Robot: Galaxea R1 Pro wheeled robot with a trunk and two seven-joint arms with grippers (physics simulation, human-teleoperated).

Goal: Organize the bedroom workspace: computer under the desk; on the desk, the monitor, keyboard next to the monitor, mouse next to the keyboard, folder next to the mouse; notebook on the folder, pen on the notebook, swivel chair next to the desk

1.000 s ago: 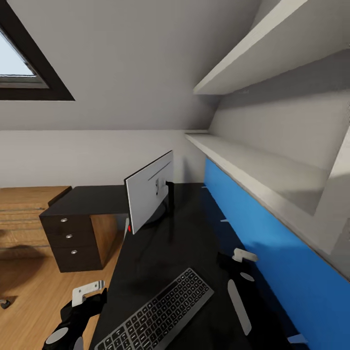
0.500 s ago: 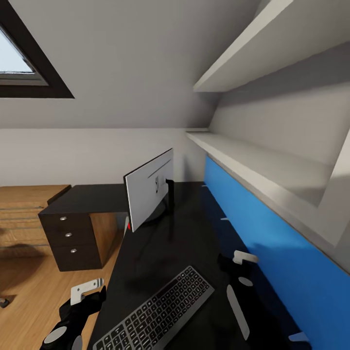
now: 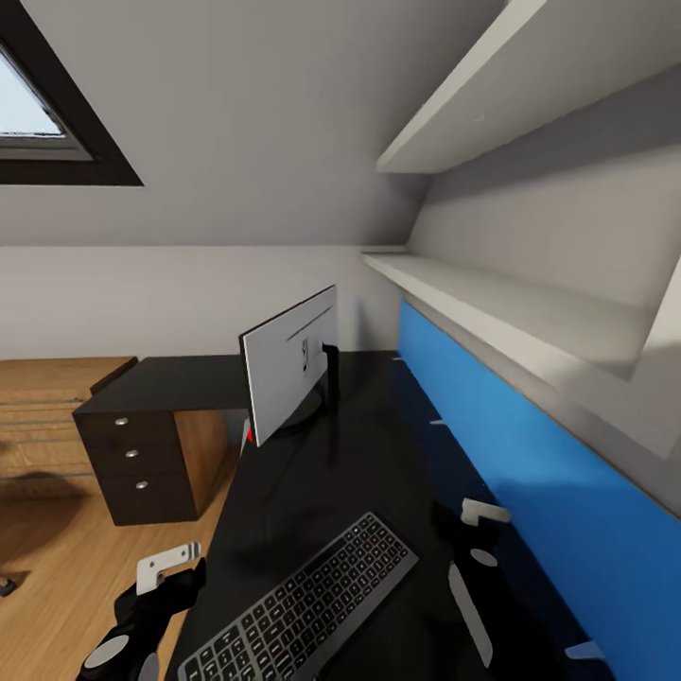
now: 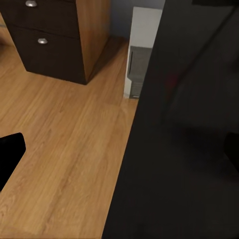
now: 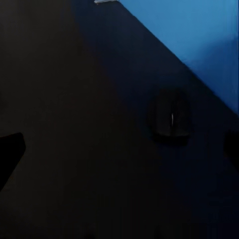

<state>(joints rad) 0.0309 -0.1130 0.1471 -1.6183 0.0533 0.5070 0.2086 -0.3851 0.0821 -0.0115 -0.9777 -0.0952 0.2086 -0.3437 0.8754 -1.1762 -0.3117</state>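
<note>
the right gripper [image 3: 478, 534] hangs low over the glossy black desk [image 3: 359, 454], close to its blue back panel [image 3: 492, 426]; in the right wrist view its two dark fingertips [image 5: 10, 149] sit at opposite margins with nothing between them, so it is spread wide and empty. directly ahead of it in that view lies the mouse [image 5: 171, 119], a small black oval resting flat on the desk just beside the back panel. judging by its looks it is light, hard and smooth-shelled, apt to skid on the shiny top, so the safest hold seems to be across its narrow flanks, low down, rather than over the rounded crown. the keyboard [image 3: 303, 605] lies slantwise near the desk's front edge, well apart from the mouse, a thin stiff slab. further along the desk stands the monitor [image 3: 288, 364], upright on its base with its white back towards the camera. the left gripper [image 3: 156, 577] hovers off the front edge, above the wood floor [image 4: 64, 149], and it too looks parted and empty. beneath the desk a grey tower, probably the computer [image 4: 139, 64], stands next to the black drawer unit [image 3: 132, 454].
</note>
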